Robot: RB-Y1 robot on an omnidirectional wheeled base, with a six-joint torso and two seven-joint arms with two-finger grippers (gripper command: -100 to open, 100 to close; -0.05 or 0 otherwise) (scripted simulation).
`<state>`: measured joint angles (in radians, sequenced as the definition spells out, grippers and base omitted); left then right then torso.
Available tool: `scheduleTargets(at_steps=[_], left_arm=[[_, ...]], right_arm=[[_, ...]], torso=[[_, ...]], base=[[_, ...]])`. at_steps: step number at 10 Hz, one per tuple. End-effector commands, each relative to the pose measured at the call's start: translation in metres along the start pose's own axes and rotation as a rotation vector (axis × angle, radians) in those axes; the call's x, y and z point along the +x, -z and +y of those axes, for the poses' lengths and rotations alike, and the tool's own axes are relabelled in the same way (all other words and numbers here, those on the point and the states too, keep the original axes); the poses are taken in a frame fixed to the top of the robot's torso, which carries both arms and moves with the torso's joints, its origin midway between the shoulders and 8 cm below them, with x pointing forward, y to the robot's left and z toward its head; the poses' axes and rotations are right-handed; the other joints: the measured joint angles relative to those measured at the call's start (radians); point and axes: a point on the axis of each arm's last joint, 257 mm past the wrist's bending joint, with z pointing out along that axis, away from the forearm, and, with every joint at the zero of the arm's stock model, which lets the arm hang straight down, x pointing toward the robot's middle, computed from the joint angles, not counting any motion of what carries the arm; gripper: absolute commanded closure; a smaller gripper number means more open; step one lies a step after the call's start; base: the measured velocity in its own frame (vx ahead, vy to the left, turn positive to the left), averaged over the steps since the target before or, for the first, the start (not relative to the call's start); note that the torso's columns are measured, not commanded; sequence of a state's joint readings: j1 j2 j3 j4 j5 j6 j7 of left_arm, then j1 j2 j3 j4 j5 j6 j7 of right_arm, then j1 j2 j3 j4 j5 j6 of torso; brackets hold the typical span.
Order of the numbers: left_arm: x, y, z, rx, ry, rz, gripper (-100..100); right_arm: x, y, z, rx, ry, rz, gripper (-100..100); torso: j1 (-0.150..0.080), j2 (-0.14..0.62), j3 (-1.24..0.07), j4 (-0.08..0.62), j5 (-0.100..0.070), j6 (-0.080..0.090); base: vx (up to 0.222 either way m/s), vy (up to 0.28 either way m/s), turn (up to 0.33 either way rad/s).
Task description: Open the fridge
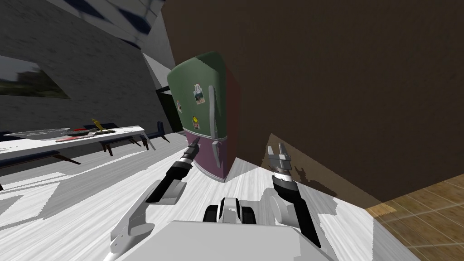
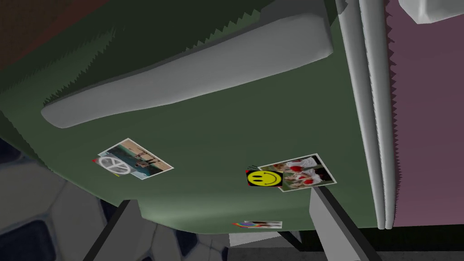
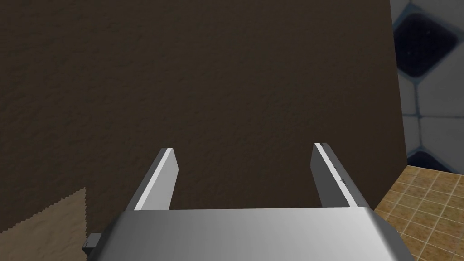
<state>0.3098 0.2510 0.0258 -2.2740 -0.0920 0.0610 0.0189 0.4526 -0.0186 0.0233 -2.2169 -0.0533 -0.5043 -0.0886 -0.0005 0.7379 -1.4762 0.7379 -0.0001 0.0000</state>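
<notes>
The fridge (image 1: 199,90) stands against a brown wall, with a green upper door (image 2: 217,131) and a purple lower door (image 2: 430,113). A grey seam strip (image 2: 371,113) parts the two doors. Each door has a grey handle: the upper handle (image 1: 212,111) and the lower handle (image 1: 216,154). My left gripper (image 1: 195,142) is open close to the fridge front, near the seam. In the left wrist view its fingers (image 2: 331,222) frame the stickers on the green door, and the long upper handle (image 2: 181,77) lies beyond them, untouched. My right gripper (image 1: 276,150) is open, with nothing between its fingers (image 3: 158,181).
A brown wall (image 1: 340,90) runs close along my right side. A long white counter (image 1: 68,138) with a few small items stands off to the left. The floor is white, and the tan tiles (image 1: 421,213) at the right are on a wall.
</notes>
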Motion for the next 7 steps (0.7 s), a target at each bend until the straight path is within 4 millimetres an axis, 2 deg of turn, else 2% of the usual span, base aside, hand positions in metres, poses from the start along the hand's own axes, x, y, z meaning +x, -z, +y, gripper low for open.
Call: scheduleTargets(at_steps=[1, 7], left_arm=[[0.002, -0.004, 0.015, -0.058, -0.031, 0.023, -100], [0.003, -0.012, 0.046, -0.175, -0.101, 0.06, -100]], right_arm=[[0.0, 0.0, 0.0, 0.0, 0.0, 0.0, 0], [0.0, 0.0, 0.0, 0.0, 0.0, 0.0, 0]], torso=[[0.0, 0.0, 0.0, 0.0, 0.0, 0.0], [0.001, 0.002, 0.001, 0.001, 0.0, 0.0]], base=[[0.077, -0.056, -0.05], [0.075, -0.044, -0.039]])
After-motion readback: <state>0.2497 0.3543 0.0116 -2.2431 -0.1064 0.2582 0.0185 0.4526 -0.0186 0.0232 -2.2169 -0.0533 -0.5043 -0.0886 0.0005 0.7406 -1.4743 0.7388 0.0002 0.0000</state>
